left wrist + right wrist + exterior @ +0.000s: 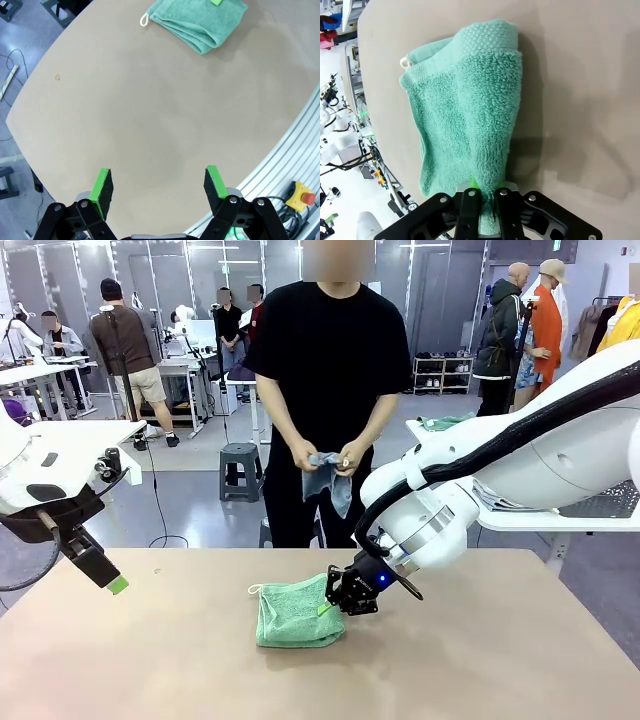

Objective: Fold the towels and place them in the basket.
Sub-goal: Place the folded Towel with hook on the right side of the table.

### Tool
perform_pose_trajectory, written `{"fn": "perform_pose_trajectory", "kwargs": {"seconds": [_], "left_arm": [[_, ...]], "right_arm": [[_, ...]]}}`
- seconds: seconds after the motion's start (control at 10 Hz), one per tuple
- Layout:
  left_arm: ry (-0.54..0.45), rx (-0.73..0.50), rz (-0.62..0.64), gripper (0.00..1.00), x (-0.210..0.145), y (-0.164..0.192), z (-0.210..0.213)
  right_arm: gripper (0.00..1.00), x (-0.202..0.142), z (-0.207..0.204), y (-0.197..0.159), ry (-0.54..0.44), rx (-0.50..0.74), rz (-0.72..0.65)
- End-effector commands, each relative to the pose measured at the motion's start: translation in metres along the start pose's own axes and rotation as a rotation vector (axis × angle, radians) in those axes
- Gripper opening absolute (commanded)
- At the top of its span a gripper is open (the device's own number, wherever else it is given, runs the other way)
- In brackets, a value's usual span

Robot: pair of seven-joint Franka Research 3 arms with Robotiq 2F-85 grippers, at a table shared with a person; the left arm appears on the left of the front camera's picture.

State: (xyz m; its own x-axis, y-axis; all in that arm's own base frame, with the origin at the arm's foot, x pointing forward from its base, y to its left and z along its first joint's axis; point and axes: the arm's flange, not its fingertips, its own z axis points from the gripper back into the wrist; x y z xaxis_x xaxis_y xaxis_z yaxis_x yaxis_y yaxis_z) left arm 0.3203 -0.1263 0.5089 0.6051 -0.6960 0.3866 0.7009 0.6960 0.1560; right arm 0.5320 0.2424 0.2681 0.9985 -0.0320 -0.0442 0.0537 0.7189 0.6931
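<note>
Right gripper (pixel 328 606): jaws nearly closed, pinching 1 edge of the mint green towel (pixel 295 612). In the right wrist view the gripper (pixel 487 197) has terry cloth between its 2 fingers, with a strip of green pad just showing.
Mint green towel, from the right gripper: the folded bundle (pixel 470 100) runs straight out ahead of the fingertips and lies flat on the table (pixel 580 75). The held edge is the end nearest the wrist.
Corner loop (pixel 404 61): white, at the towel's far end from the right gripper, off to the left in that wrist view. In the front view it sits at the towel corner opposite the gripper (pixel 252 590).
Left gripper (pixel 115 583): raised above the table (pixel 480 660), empty. In the left wrist view the gripper (pixel 159 184) has its 2 green pads spread wide, with bare table (pixel 150 110) between them.
Mint green towel, from the left gripper: well apart, far ahead of the fingertips and to their right in the left wrist view (pixel 200 22), with its loop (pixel 144 20) on the nearer left corner. No contact.
Blue-grey towel (pixel 328 480): beyond both grippers, across the table, bunched in the person's 2 hands (pixel 305 453). It hangs off the table, well apart from either gripper.
</note>
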Motion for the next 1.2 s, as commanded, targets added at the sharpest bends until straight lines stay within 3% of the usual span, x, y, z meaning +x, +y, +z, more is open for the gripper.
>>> {"fn": "perform_pose_trajectory", "kwargs": {"seconds": [0.0, 0.3, 0.5, 0.8, 1.1], "left_arm": [[-0.01, 0.003, -0.003, 0.92, 0.002, 0.001, -0.002], [-0.01, 0.003, -0.003, 0.92, 0.002, 0.001, -0.002], [-0.01, 0.003, -0.003, 0.92, 0.002, 0.001, -0.002], [-0.01, 0.003, -0.003, 0.92, 0.002, 0.001, -0.002], [-0.01, 0.003, -0.003, 0.92, 0.002, 0.001, -0.002]], "right_arm": [[0.07, 0.0, 0.0, 0.0, 0.0, 0.0, 0.0], [0.07, -0.01, 0.072, -0.038, -0.001, 0.026, 0.045], [0.07, -0.019, 0.127, -0.074, -0.069, 0.028, 0.084], [0.07, -0.034, 0.203, -0.122, -0.164, -0.074, 0.093], [0.07, -0.037, 0.237, -0.17, -0.161, -0.166, 0.084]]}}
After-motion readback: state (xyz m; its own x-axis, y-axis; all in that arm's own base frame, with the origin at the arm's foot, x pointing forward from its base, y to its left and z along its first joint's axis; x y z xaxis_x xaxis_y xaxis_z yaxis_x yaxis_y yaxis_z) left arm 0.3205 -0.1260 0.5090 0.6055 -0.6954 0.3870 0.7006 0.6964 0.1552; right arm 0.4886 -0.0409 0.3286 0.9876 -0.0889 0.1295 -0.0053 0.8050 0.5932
